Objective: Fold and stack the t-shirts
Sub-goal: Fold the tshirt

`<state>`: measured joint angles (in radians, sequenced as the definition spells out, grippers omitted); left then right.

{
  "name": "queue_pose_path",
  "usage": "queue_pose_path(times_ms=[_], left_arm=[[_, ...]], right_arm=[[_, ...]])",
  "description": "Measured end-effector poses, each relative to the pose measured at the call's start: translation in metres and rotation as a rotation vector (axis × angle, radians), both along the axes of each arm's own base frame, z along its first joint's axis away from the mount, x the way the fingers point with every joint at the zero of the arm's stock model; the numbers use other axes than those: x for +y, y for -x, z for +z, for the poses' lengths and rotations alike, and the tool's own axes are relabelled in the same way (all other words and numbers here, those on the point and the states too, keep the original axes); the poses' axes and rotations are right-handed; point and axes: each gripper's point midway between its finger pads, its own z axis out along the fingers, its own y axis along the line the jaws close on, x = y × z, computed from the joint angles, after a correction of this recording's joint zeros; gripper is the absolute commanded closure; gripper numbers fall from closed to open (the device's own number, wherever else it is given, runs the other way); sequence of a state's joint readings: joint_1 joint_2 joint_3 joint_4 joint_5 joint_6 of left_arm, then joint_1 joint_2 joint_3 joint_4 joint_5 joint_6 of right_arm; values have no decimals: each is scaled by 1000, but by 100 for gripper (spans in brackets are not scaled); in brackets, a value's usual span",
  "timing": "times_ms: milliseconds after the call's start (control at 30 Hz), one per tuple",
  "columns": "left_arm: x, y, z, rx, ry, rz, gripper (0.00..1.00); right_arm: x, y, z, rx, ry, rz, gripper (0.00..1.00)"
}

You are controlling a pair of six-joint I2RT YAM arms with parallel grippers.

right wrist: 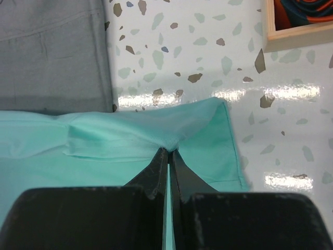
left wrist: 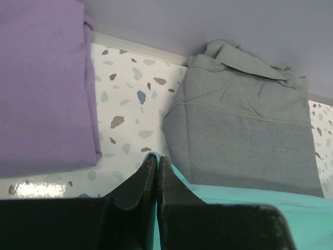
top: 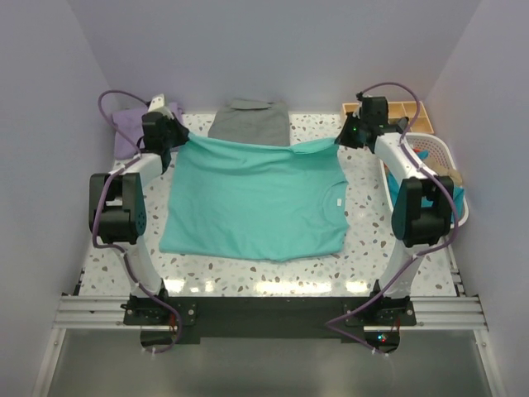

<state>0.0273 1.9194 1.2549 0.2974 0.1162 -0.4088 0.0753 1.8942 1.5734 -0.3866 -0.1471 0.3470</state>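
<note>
A: What sits furthest left of the green shirt (top: 248,198)?
B: The purple shirt (top: 126,132). It is folded on the bench (top: 364,248) off the green shirt's far left corner. The left wrist view shows a strip of speckled bench between the two.
A: And the left pincer (left wrist: 156,160)?
B: It is clamped on the green shirt's far left corner. Its two black fingers meet, and a sliver of green cloth shows at their tips.
A: How does the green shirt itself lie?
B: It is spread over the middle of the bench, neck to the right, with the white label (top: 336,201) showing inside the collar. Its near edge lies flat. Its far edge runs taut between the two pincers and dips a little in the middle.
A: What is beyond that far edge?
B: A folded grey garment (top: 250,122). In the top view the green shirt's far edge covers the garment's near edge.
A: The right pincer (right wrist: 169,153)?
B: It is closed tight on the green shirt at its far right corner, pinching cloth just inside a sleeve hem. The cloth puckers at the fingertips.
A: And right of the green shirt?
B: A wooden tray (right wrist: 299,35) lies beyond the far right corner. A white basket (top: 447,151) with coloured cloth in it stands along the right side. Neither touches the green shirt.
</note>
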Motion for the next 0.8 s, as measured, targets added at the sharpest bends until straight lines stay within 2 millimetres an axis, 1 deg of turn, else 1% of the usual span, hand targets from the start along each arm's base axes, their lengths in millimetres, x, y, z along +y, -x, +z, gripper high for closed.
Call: queue_pose_path(times_ms=[133,233,333,467,600,700,800], left_arm=[[-7,-3,8,-56,14,-42,92],[-10,1,2,-65,21,-63,92],[-11,6,-5,-50,26,-70,92],[-11,13,-12,-33,27,-66,92],[-10,32,-16,-11,39,-53,92],[-10,44,-12,-15,42,-44,92],[-8,56,-8,-19,42,-32,92]], right_arm=[[7,-3,2,-16,-26,28,100],[13,-3,6,-36,-52,57,100],[16,6,7,-28,-65,73,100],[19,23,13,-10,-81,92,100],[19,51,16,7,-91,101,100],[18,71,12,30,-94,98,100],[17,87,0,67,-96,95,100]])
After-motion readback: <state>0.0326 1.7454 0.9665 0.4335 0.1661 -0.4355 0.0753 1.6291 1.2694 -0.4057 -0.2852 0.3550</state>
